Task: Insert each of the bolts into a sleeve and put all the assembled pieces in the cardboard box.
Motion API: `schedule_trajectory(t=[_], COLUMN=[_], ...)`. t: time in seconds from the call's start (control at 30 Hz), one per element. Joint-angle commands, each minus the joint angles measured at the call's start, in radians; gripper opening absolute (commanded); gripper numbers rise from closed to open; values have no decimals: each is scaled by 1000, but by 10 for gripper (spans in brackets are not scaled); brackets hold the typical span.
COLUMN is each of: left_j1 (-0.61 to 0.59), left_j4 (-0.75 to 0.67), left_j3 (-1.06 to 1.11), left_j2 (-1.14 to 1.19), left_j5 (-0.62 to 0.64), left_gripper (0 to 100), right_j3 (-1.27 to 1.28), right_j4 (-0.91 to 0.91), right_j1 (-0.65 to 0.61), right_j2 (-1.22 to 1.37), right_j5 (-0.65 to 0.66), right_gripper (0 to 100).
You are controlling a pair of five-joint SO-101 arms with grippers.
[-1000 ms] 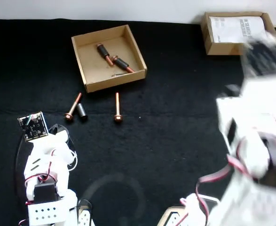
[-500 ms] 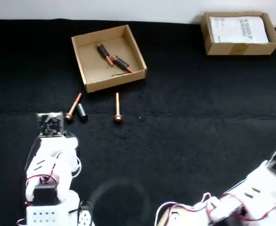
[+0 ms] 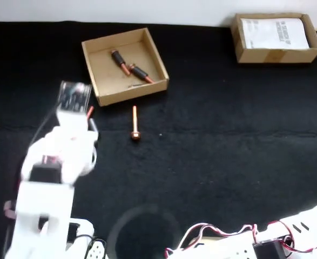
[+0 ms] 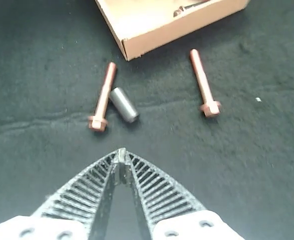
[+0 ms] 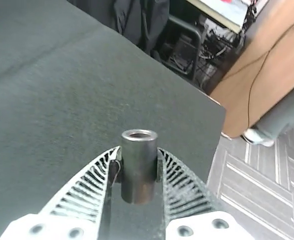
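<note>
One bolt [image 4: 102,95] lies beside, perhaps touching, a loose sleeve [image 4: 123,104], with a second bolt [image 4: 203,84] near, all just outside the box [image 4: 152,40] holding two assembled pieces [image 3: 139,72], so the third pairing looks in hand: the left gripper [image 4: 121,155], pressed together over them, must open for a bolt, while the right gripper [image 5: 138,151] pinches a second sleeve [image 5: 138,172].

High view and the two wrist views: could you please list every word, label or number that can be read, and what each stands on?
On the printed sheet in the second cardboard box at the far right: lines of dark print, too small and blurred to read.
No legible text on the cardboard box with the assembled pieces, nor on the sleeve in the right hand.
</note>
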Motion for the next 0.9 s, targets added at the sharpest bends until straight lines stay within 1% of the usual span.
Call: schedule_trajectory(t=[0.0,0.13,0.27,0.33,0.5,0.67,0.87], left_j1=[16,18,41,67,136,176,194], left_j4=[-74,-66,-21,-9,-12,12,80], left_j3=[-182,-351,-495,-559,-723,-911,-1095], left_j2=[321,596,829,938,1179,1360,1524], left_j5=[-8,-8,-8,-8,-8,-5,-5], left_gripper=[10,10,10,10,10,10,10], right_j3=[56,170,268,315,421,466,464], right_j4=[-87,-246,-398,-458,-582,-670,-684], right_j1=[45,104,163,180,185,183,176], right_j2=[-4,-4,-4,-4,-4,-4,-4], right_j5=[9,12,14,17,74,78,78], right_gripper=[8,8,8,8,8,8,8])
